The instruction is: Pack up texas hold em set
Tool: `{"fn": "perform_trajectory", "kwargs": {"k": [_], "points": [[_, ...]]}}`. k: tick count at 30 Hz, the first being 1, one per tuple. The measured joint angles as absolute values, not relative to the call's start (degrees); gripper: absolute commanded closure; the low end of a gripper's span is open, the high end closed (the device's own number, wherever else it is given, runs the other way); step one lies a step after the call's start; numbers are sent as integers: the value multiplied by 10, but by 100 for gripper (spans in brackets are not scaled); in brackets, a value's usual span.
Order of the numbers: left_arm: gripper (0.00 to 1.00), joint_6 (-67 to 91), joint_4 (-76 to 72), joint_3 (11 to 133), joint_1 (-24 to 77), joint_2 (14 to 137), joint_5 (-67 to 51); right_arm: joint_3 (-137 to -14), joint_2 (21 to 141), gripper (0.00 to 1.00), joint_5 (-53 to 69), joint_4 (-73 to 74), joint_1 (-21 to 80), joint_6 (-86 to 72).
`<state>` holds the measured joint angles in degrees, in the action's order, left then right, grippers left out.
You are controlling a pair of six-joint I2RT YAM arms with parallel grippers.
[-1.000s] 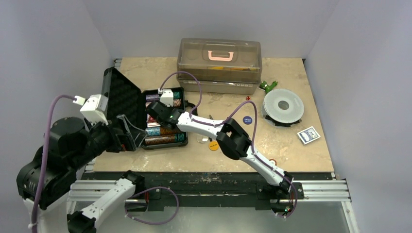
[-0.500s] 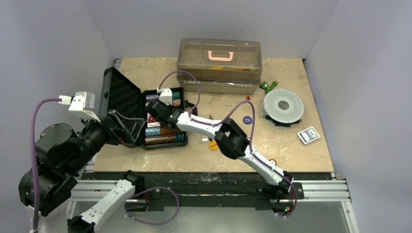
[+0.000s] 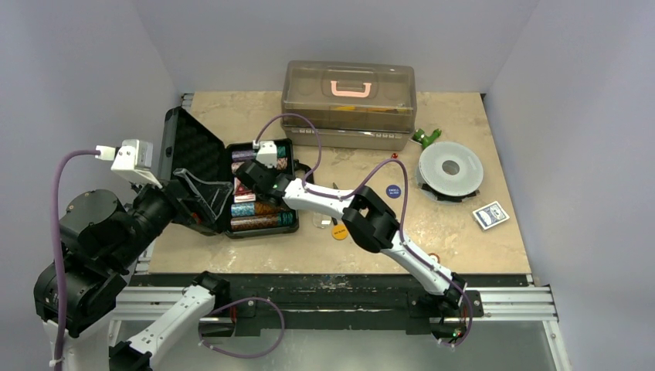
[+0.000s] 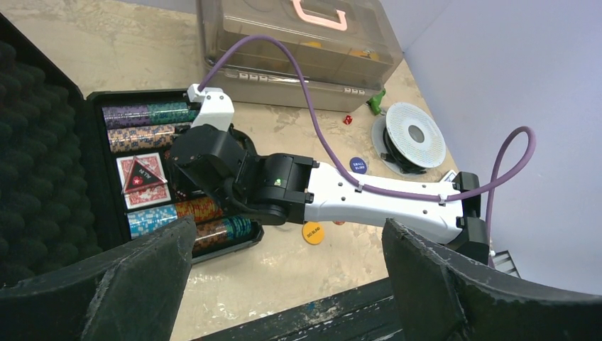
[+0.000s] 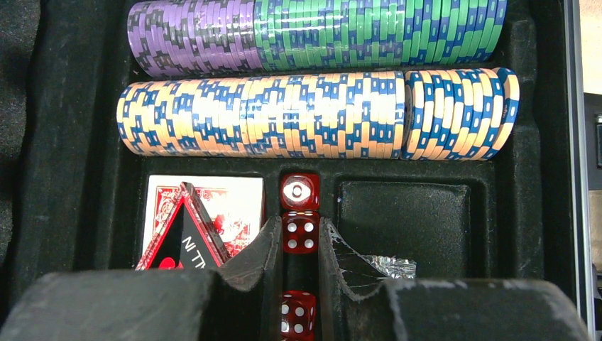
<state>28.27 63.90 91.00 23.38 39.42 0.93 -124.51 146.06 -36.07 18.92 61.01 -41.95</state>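
So the little black briefcase (image 3: 197,151) is lying open, foam lid tipped back on its left side, and the right gripper (image 5: 298,234) is down in its tray. Its fingers are pressed in close on a red die (image 5: 299,233) in the narrow slot mid-case, and they look flush on both sides in the wrist view. A second die (image 5: 299,192) sits just past it in the same slot, and a third die (image 5: 297,312) shows further back between the fingers. Left of that slot there's a red-backed card deck (image 5: 238,199) with a red-and-black triangle marker (image 5: 186,238) leaning on it. Beyond those are two rows of poker chips – purple and green (image 5: 312,32), then orange and blue (image 5: 312,114). The left gripper (image 4: 289,234) hangs on the case's lid side, jaws spread wide, nothing in them. Loose to the right of the case: a yellow chip (image 3: 338,231), a blue chip (image 3: 393,190), a tiny red die (image 3: 393,156) and a blue card deck (image 3: 490,215). The brown box with the pink handle (image 3: 349,100) sits behind the case.
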Motion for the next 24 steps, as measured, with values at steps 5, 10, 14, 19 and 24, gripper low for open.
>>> {"fn": "perform_trajectory", "kwargs": {"k": [5, 10, 14, 19, 24], "points": [[0, 283, 639, 910, 234, 396, 9, -1244, 1461, 73, -359, 185, 611, -412], [0, 283, 640, 910, 234, 403, 10, -1245, 1461, 65, -350, 182, 611, -402], [0, 283, 640, 910, 234, 405, 11, -1245, 1461, 60, -345, 184, 611, -394], [0, 283, 642, 907, 234, 405, 11, -1248, 1461, 52, -333, 197, 608, -389], [0, 278, 655, 904, 234, 406, 15, -1277, 1460, 37, -323, 242, 603, -380]]}}
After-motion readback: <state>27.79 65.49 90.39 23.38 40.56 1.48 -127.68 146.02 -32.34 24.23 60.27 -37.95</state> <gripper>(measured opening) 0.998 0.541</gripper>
